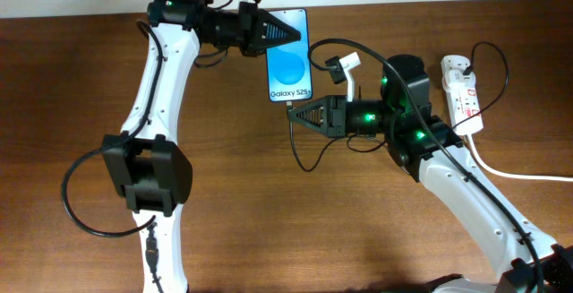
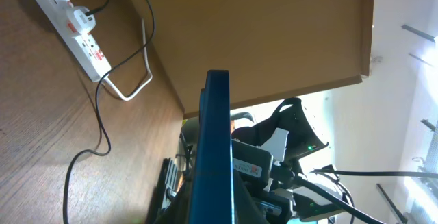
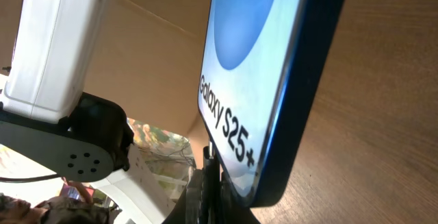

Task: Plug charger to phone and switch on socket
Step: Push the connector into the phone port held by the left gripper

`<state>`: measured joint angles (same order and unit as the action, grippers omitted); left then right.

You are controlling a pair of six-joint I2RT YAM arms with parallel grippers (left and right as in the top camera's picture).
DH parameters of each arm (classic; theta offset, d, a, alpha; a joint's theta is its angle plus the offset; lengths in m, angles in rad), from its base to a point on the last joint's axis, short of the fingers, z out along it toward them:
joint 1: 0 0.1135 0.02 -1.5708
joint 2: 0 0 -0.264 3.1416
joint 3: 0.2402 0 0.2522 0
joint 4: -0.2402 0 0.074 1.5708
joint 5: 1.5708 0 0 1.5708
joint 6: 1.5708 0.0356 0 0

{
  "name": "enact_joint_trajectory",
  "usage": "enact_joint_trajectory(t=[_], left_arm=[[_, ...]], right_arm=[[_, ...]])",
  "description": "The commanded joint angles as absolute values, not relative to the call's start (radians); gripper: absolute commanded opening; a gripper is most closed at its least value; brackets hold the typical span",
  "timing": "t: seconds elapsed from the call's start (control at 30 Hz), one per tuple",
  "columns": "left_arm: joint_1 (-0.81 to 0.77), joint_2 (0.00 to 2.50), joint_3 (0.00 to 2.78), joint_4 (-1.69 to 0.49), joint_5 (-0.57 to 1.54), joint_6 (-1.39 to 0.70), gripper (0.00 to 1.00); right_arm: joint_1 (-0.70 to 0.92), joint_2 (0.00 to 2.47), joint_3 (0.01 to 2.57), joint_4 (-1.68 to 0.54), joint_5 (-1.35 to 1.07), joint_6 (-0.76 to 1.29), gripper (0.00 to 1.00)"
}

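While reaching in from the far left, clamping the left claw (image 1: 295, 33) onto the upper left edge of the phone (image 1: 291, 64). Noting the phone held screen up above the far middle of the table (image 1: 269, 226), blue display lit and reading "Galaxy S25+". Seeing the same phone edge-on in the left wrist view, standing centred in front of the camera, with the finger pads themselves hidden.

Pressing the right claw (image 1: 296, 114) together on the plug end of the charger (image 1: 291, 108), apparently gripping it, just below the phone's near short edge. Finding the plug tip at that edge, touching or just short of it; being unable to tell which from any view. Tracing the thin black cable down from the tip into a loose loop on the table beneath the right claw.

Recording the socket (image 1: 461, 91) lying at the right side of the table, well apart from the phone, with a white adapter (image 1: 466, 82) seated in it and a thick white cord (image 1: 510, 172) trailing off to the right. Observing red switches (image 2: 99, 58) along the socket in the left wrist view; being unable to tell their position.
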<state>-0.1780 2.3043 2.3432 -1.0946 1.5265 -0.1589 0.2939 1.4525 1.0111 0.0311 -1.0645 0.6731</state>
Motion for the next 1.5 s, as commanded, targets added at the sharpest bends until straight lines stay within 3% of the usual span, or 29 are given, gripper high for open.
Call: enact_joint_trajectory(t=[0.0, 1.47], left_arm=[[-0.175, 2.294, 2.361, -1.100, 1.574, -0.172, 0.00], [-0.193, 2.294, 2.361, -1.062, 1.574, -0.213, 0.00]], right_arm=[[0.272, 1.460, 1.013, 0.049, -1.036, 0.663, 0.04], [0.272, 1.480, 1.013, 0.057, -1.028, 0.664, 0.04]])
